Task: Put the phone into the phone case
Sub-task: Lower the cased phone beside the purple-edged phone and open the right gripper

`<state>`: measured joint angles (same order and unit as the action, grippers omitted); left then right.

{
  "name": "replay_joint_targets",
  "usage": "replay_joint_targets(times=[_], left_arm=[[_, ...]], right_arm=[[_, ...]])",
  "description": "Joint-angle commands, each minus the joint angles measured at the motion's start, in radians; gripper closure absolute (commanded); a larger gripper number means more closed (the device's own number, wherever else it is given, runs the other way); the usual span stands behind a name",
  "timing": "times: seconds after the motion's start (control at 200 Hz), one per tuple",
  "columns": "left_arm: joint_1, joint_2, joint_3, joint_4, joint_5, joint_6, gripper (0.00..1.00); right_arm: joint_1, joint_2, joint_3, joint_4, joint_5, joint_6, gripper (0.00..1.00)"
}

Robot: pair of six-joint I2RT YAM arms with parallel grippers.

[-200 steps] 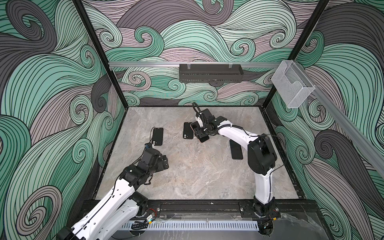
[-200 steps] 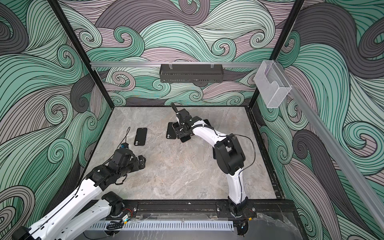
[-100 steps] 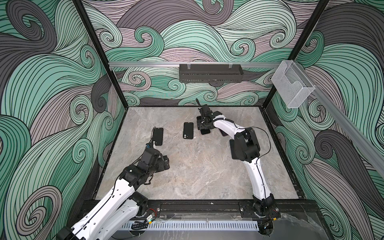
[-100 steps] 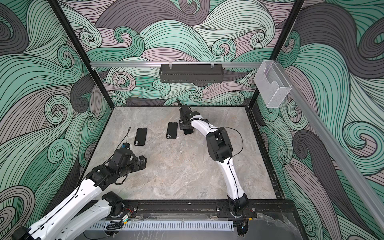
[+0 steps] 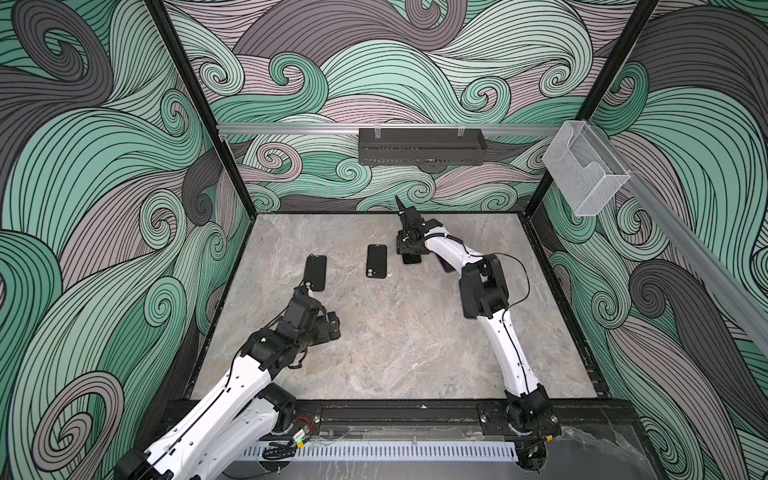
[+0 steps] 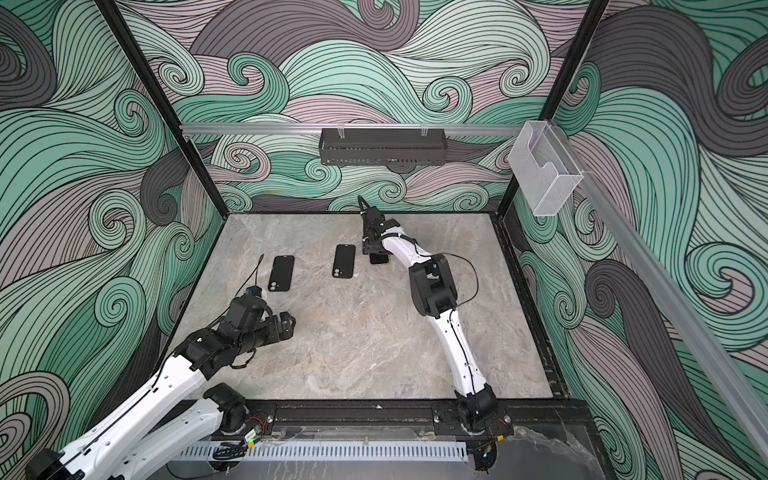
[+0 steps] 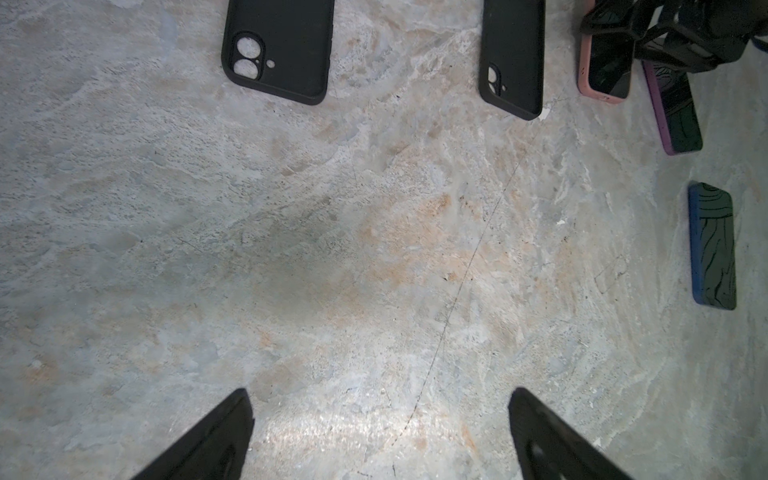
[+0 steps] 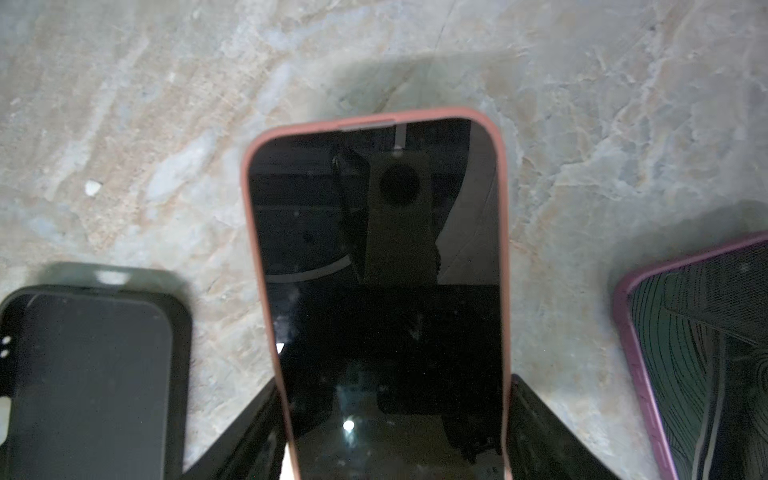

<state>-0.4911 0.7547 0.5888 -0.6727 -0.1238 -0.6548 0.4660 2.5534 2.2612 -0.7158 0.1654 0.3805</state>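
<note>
Plainly, the pink-rimmed phone (image 8: 374, 270) is a stiff, flat slab with a glossy glass face. I judge it moderately heavy, slick on the screen and unkind to knocks. The sensible hold is across its two long edges, on the rim and not the glass. It sits face up at the far side of the worktop (image 8: 124, 124), just beside the open black phone case (image 8: 91, 374) and near a purple-rimmed phone (image 8: 706, 353). Whether it rests on the stone or is raised slightly I cannot tell. The right end effector (image 8: 394, 380) stands fairly wide, its fingers pressed against both long edges, apparently gripping it. The left end effector (image 7: 378, 390) hovers fully open and empty, well apart.
</note>
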Motion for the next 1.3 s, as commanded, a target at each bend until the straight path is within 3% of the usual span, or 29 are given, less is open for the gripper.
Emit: replay_joint_targets(times=[0.0,0.485,0.931,1.141,1.296], left_arm=[[0.006,0.009,0.03,0.002,0.006,-0.003,0.02],[0.008,0.074,0.055,0.022,0.001,-0.016,0.02],[0.013,0.194,0.112,0.112,0.007,0.025,0.01],[0.037,0.297,0.176,0.148,0.014,0.063,0.01],[0.064,0.447,0.271,0.181,0.045,0.125,0.06]], right_arm=[[-0.022,0.025,0.033,-0.013,0.012,0.045,0.69],[-0.053,0.05,0.037,-0.023,-0.055,0.104,0.36],[-0.055,-0.028,0.0,-0.023,-0.105,0.034,0.08],[-0.058,-0.108,-0.042,-0.023,-0.133,-0.015,0.05],[-0.057,-0.249,-0.173,-0.006,-0.142,-0.109,0.03]])
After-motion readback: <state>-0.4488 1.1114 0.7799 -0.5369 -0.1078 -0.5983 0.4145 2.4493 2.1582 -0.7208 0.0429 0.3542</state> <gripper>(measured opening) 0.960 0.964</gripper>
